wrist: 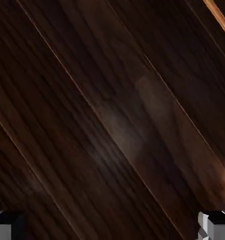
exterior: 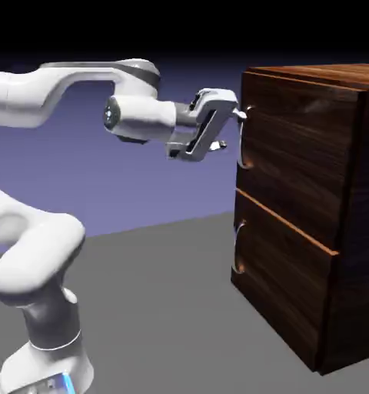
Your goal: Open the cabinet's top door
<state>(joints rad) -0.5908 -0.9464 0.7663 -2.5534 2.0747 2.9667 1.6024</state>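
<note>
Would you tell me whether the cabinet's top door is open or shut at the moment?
Shut: in the exterior view the top door sits flush against the cabinet, with no gap visible.

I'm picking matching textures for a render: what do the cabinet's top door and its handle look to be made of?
The top door looks like dark brown wood or wood veneer, faintly glossy: streaky grain and soft pale highlights. Its curved handle seems to be smooth, silvery metal, judging by its bright glints, though coated plastic is possible.
</note>
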